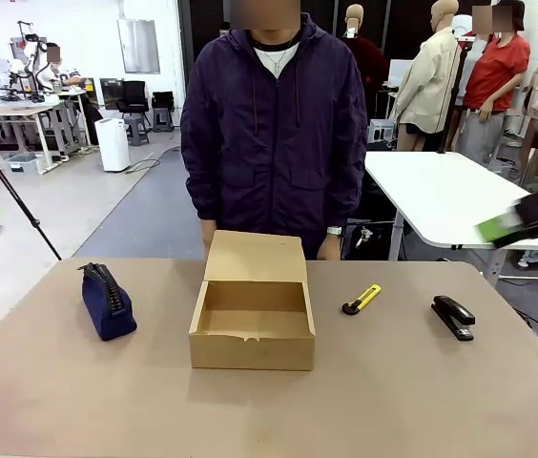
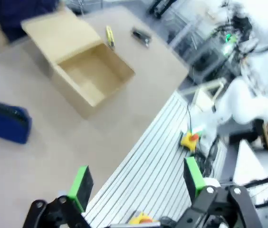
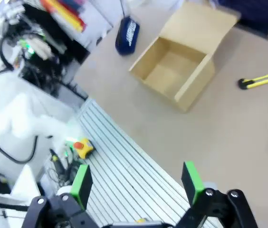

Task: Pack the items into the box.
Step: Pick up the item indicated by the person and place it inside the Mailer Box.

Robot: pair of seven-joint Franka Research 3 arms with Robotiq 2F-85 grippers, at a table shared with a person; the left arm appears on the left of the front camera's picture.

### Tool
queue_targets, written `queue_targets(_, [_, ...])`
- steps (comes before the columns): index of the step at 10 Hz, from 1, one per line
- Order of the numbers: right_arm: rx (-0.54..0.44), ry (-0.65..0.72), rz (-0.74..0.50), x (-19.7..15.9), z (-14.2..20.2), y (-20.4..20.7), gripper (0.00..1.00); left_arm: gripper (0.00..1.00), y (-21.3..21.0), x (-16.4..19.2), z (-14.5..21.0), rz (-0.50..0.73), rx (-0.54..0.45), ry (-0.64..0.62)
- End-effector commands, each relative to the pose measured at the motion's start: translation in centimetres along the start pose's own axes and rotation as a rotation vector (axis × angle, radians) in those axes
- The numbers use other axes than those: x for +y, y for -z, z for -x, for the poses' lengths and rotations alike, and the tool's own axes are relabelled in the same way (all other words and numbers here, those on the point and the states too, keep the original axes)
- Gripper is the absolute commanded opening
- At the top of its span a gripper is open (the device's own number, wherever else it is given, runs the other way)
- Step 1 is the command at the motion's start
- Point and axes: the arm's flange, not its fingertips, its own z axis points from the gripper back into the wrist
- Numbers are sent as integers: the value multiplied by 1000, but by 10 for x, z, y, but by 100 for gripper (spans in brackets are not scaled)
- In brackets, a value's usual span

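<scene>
Cardboard box (image 1: 250, 351) sits at centre of table (image 1: 393, 401), flap lid folded back toward the person (image 1: 274, 134) standing at the far edge. Navy zip pouch (image 1: 107, 303) lies left of the box, apart from it. Yellow-and-black utility knife (image 1: 362, 300) lies right of the box, black stapler (image 1: 453, 317) farther right. Left gripper (image 2: 138, 178): fingers spread wide, nothing between them, raised at the table's left side. Right gripper (image 3: 136, 179): likewise spread wide, holding nothing, raised at the right side.
</scene>
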Motion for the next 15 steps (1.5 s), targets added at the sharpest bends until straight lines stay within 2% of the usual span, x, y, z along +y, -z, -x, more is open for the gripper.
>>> queue_targets(1, [-194, 210, -3, -41, 54, -40, 100, 100, -55, 45, 33, 19, -153, -118])
queue_targets(3, [-389, 352, -21, -76, 97, -79, 100, 100, -104, 75, 84, -1, -299, -258])
queue_targets(5, [-526, 480, -72, -105, 133, -101, 100, 100, -133, 98, 131, 27, -476, -351])
queue_targets(7, [-572, 587, -100, -133, 138, -95, 100, 100, -125, 115, 136, 37, -481, -374])
queue_targets(8, [-505, 526, -45, -124, 128, -145, 100, 100, -141, 102, 145, -7, -458, -388])
queue_targets(15, [-505, 526, -45, -124, 128, -145, 100, 100, -141, 102, 145, -7, -458, -388])
